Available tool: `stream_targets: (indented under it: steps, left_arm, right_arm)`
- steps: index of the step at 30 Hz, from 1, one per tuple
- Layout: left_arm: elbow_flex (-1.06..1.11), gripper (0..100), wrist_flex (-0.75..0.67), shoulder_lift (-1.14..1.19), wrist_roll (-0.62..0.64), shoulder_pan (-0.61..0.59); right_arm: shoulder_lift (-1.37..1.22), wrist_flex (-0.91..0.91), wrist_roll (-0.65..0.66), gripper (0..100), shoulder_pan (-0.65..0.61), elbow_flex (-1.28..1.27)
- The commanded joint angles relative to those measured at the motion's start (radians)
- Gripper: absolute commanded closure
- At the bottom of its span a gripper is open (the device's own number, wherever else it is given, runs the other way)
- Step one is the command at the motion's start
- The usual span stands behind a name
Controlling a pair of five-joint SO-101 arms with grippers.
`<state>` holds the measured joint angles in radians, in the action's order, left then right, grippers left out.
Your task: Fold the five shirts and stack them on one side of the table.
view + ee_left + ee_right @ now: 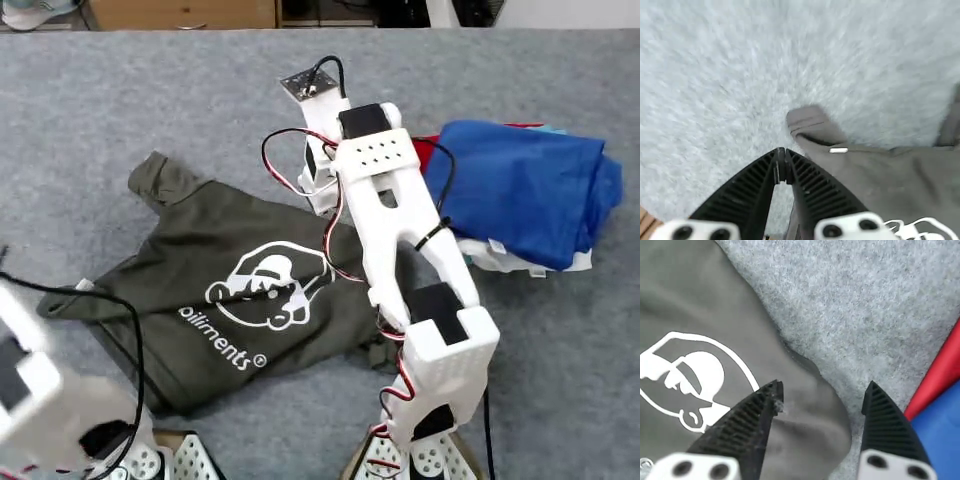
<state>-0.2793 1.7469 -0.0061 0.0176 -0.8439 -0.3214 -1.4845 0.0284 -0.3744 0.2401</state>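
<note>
1. My right claw (823,386) hangs partly open. One finger is over cloth and the other over bare carpet, so the far right edge of the olive shirt (200,290) lies between them. I judge this a stance for pinching that edge.
2. My left claw (782,152) is pressed together with nothing in it, low at the near left. Its tips hover over the grey table (100,100), close to the shirt's left sleeve (807,122), which carries a small white tag (838,149).
3. The olive shirt lies unfolded mid-table with its white print (268,285) facing up and its sleeves out to the left. Spread flat like this, it offers loose edges for both my claws.
4. Further right sits the folded stack, just beside my right arm. The blue shirt (525,185) is on top, with a red shirt (940,375) and a white shirt (530,262) showing at its edges. I cannot tell how many lie in it. That side looks chosen for stacking, which keeps the middle free for folding.
5. As I judge it, the olive shirt is the one left to fold. My right claw must catch only the top layer of the hem, since limp cloth bunches easily.
</note>
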Motion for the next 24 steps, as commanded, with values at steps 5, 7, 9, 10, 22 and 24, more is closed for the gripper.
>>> stream_targets:
  steps: [5,7,9,10,22,24]
  left_arm:
    - [0.034,98,0.014,-0.366,-0.002,-0.009]
    - [0.115,98,0.014,-0.364,-0.002,-0.005]
    - [0.221,97,0.012,-0.343,-0.002,-0.006]
    - [0.275,96,0.012,-0.326,-0.002,-0.006]
    - [0.391,74,-0.244,-0.001,0.097,-0.04]
    - [0.368,76,-0.218,0.094,0.097,-0.043]
  right_arm:
    - [-0.084,0.08,-0.005,73.2,-0.183,0.071]
    - [-0.166,0.057,-0.005,73.2,-0.209,0.116]
    - [-0.259,-0.008,-0.005,73.2,-0.216,0.199]
    - [-0.305,-0.051,-0.005,73.1,-0.211,0.249]
    - [-0.625,-0.302,-0.002,73.3,-0.082,0.763]
    - [-0.624,-0.302,0.0,73.3,-0.084,0.771]
